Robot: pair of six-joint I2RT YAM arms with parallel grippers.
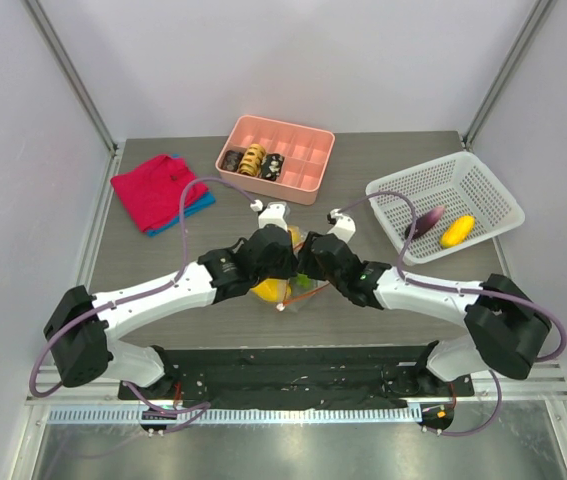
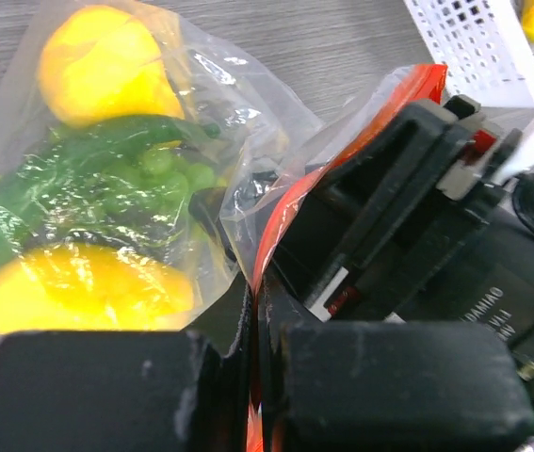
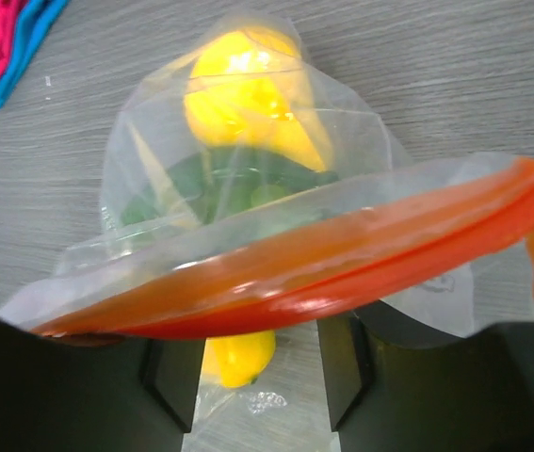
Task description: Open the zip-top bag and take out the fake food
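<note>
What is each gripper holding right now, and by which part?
The left gripper pinches the clear plastic zip-top bag by its orange-red zipper strip. The right gripper stands open, the strip across its fingers; no grip shows.

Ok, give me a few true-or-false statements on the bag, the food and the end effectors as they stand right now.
1. The purple eggplant lies in the white basket. True.
2. The zip-top bag is empty. False: yellow pieces and green grapes are inside it.
3. The left end effector is shut on the bag's orange-red zipper strip. True.
4. The red cloth sits in the pink tray. False: it lies left of the tray, on a blue cloth.
</note>
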